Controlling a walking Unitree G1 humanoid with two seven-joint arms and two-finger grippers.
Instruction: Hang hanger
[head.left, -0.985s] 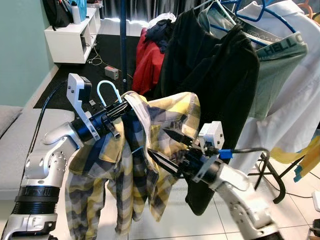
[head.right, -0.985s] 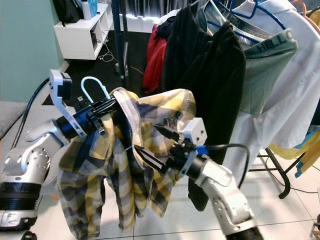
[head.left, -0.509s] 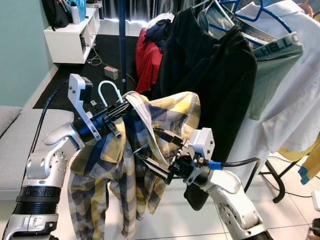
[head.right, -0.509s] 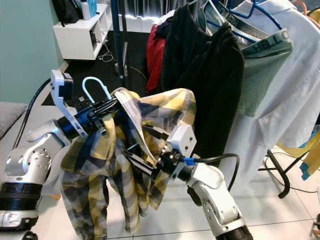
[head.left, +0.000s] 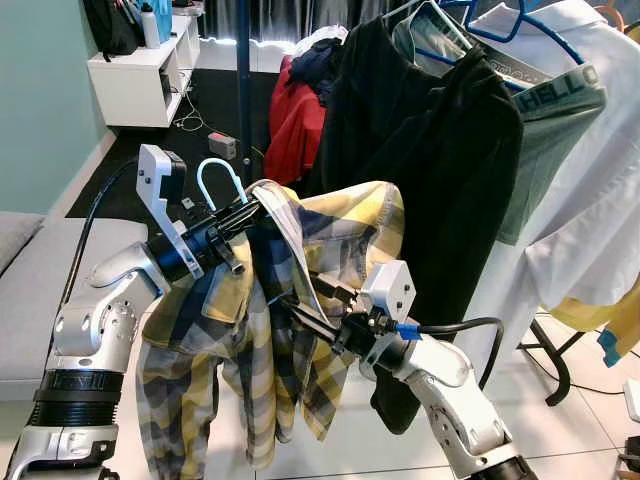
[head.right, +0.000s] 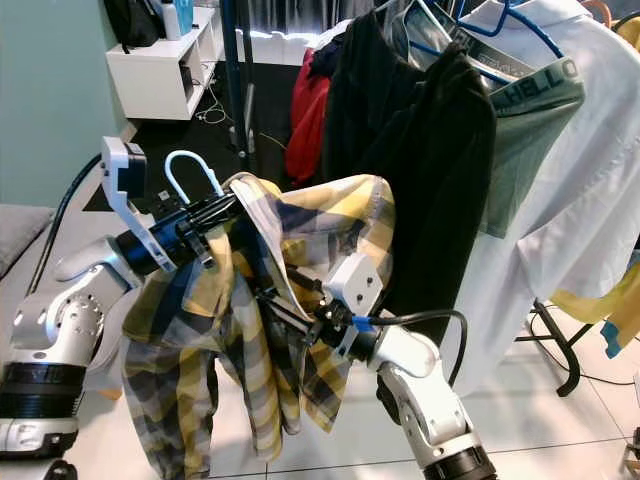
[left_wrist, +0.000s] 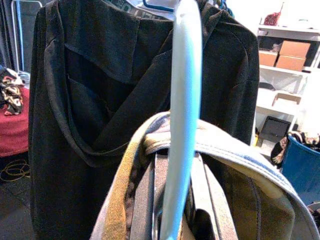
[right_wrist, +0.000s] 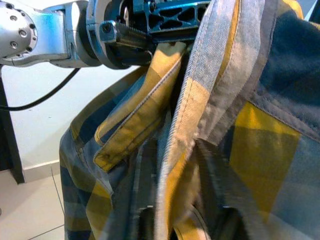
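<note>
A white tiled floor (head.left: 560, 420) is seen at the lower right, a dark rug (head.left: 150, 160) and a white shelf unit (head.left: 140, 85) at the upper left, and a teal wall (head.left: 40, 90) along the left edge. Clothes on a rack crowd the upper right: a black hoodie (head.left: 430, 170), a red garment (head.left: 295, 120), and a grey-green top (head.left: 555, 130) printed with letters read as "HELLO", cut off by folds. At centre left, the left hand (head.left: 235, 225) is clenched on a pale blue hanger (head.left: 220, 185) carrying a yellow plaid shirt (head.left: 300, 300). At lower centre, the right hand (head.left: 300, 310) is pushed into the shirt; whether it grips cannot be told.
</note>
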